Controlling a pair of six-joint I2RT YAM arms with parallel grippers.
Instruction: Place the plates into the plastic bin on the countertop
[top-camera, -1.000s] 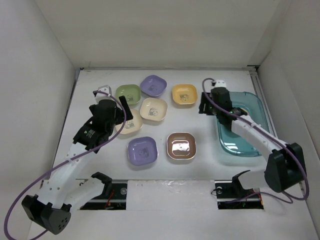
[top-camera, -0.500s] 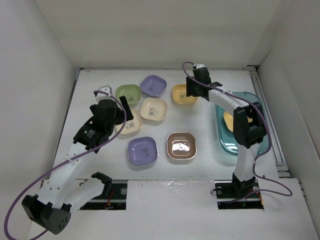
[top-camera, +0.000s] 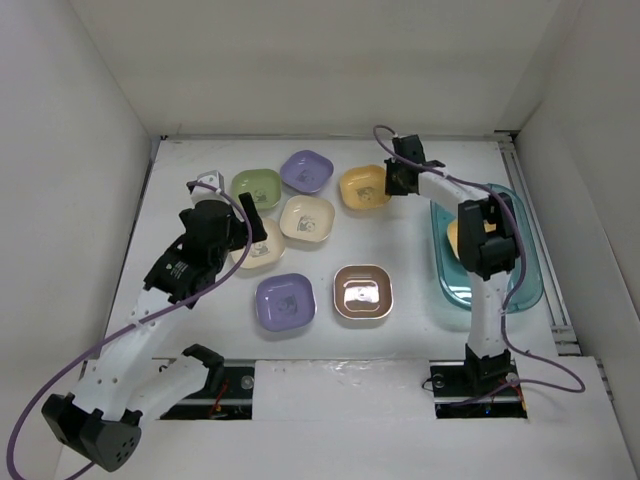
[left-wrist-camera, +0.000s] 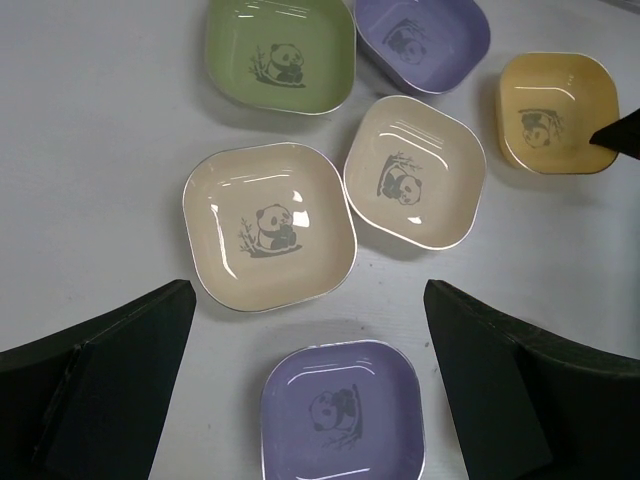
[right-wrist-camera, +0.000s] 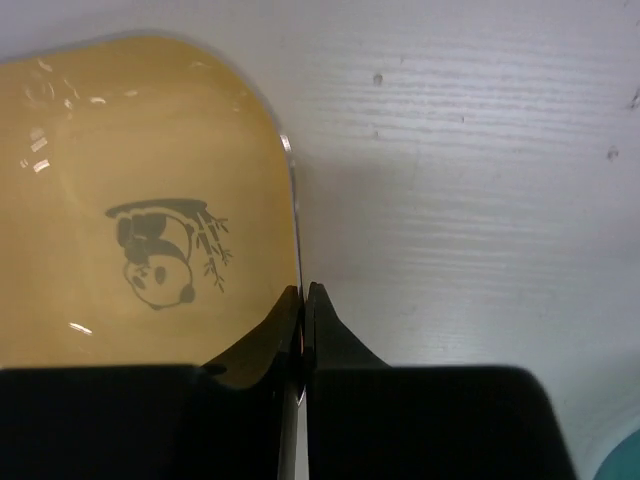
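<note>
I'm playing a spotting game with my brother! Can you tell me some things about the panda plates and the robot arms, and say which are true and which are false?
1. The right jaws pinch the rim of a yellow-orange plate. True.
2. The plastic bin has no plates in it. False: a second yellow-orange plate lies inside.
3. The left jaws grip a plate. False: they hang open above a cream plate, gripping nothing.
4. Every plate in the left wrist view has a panda on it. True.
5. The brown-pink plate is stacked on another plate. False: it sits alone, beside a lavender plate.
</note>
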